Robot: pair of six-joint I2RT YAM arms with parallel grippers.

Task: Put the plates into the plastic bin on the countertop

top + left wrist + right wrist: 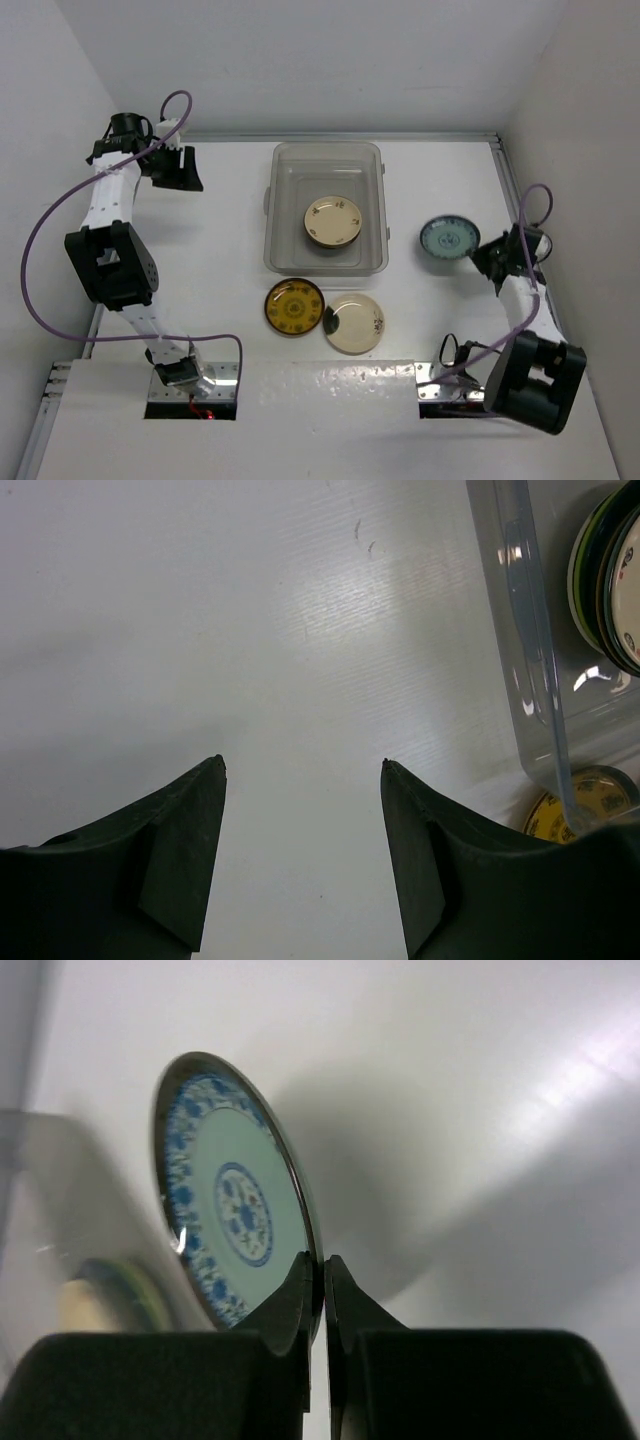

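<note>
The clear plastic bin (325, 207) stands at the middle back of the white countertop (230, 250) and holds a stack of plates topped by a cream plate (333, 221). My right gripper (487, 253) is shut on the rim of a pale blue-teal patterned plate (449, 238), held to the right of the bin; in the right wrist view the plate (230, 1200) stands on edge between the fingertips. An amber-yellow plate (293, 306) and a cream plate with a dark mark (355, 322) lie in front of the bin. My left gripper (186, 170) is open and empty, left of the bin.
White walls close the countertop on three sides. Metal brackets (190, 392) sit along the near edge by the arm bases. In the left wrist view the bin's wall (520, 650) and the amber-yellow plate (585, 805) show at the right.
</note>
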